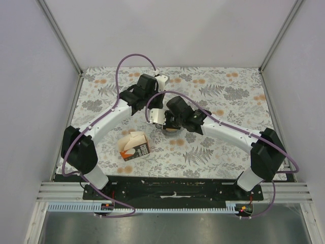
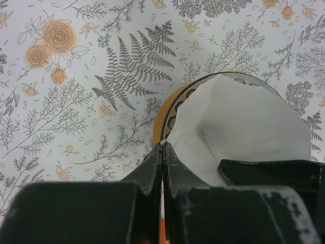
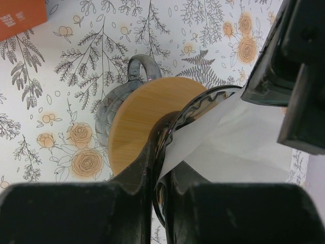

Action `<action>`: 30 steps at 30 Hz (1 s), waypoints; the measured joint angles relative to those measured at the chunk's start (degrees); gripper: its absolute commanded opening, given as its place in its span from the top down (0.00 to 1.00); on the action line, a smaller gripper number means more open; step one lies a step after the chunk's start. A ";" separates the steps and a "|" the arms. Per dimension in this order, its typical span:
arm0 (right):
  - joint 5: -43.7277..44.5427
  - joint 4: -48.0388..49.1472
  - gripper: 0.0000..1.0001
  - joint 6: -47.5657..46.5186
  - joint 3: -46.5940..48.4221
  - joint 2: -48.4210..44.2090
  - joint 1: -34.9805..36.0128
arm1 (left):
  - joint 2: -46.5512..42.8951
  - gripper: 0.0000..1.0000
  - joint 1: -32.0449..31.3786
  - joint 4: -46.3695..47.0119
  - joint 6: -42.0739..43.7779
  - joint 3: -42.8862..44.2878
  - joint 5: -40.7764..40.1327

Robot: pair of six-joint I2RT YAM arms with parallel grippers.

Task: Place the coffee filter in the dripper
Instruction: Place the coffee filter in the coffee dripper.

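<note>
White walls and a bare metal frame close in the worktop [image 1: 228, 96], which is covered with a cloth printed in grey ferns and orange roses. From the near edge, the left arm [image 1: 109, 119] and the right arm [image 1: 228, 133] lean in and meet near the middle, each trailing a purple cable [image 1: 133, 57].

Toward the near left, well apart from the wrists, lies an orange, white and black carton [image 1: 134, 146]. It has white lettering on its dark panel, and the right wrist view shows more on its orange corner. The panel says COFFEE, but the lettering on the corner is too small for me to read.

Under the wrists sits the dripper [image 3: 203, 99], its dark wavy rim above a flat tan ring [image 3: 134, 119]. A grey see-through handle [image 3: 139, 66] pokes out past the ring.

The coffee filter [image 2: 238, 122] is inside the dripper, its white paper filling the rim and standing a little above it.

The left pincer [image 2: 162, 150] has its jaws pressed together on the filter's near edge. The right pincer [image 3: 161, 157] is clamped on the dripper's rim, with a fold of the paper caught at the same spot.
</note>
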 measured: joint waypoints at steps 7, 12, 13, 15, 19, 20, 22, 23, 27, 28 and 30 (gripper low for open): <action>0.35 -0.55 0.44 0.39 -0.50 -0.02 0.09 | -0.07 0.98 -0.24 -0.33 -0.02 0.00 1.64; 0.28 -0.31 0.30 0.42 -1.84 -1.36 0.20 | -0.74 0.88 -0.28 -0.04 -0.04 -0.94 3.17; 0.31 0.04 0.28 0.46 -2.40 -2.12 0.20 | -0.92 0.85 -0.35 -0.04 -0.04 -1.25 3.52; -0.20 0.83 0.25 0.46 -3.87 -4.44 0.20 | -1.09 0.82 -0.42 -0.15 -0.07 -1.46 4.04; -1.79 2.29 0.16 0.63 -5.51 -8.94 0.13 | -1.09 0.75 -0.68 -0.59 -0.04 -1.46 4.61; -2.25 2.95 0.16 0.66 -5.90 -10.23 0.15 | -1.09 0.72 -0.74 -0.70 -0.04 -1.46 4.63; -3.19 3.76 0.15 0.68 -6.51 -12.37 0.13 | -1.09 0.67 -0.76 -0.96 -0.02 -1.46 4.81; -3.76 4.24 0.15 0.70 -7.04 -13.60 0.04 | -1.09 0.65 -0.76 -1.07 -0.02 -1.46 4.98; -6.93 5.09 0.14 1.29 -9.60 -18.34 -1.01 | -1.31 0.58 -0.76 -1.68 0.00 -1.46 6.19; -7.61 5.01 0.14 1.49 -10.05 -19.28 -1.49 | -1.42 0.57 -0.76 -1.70 0.00 -1.46 6.40; -9.90 5.05 0.14 2.36 -11.37 -21.86 -3.45 | -1.77 0.54 -0.76 -1.75 0.00 -1.46 6.51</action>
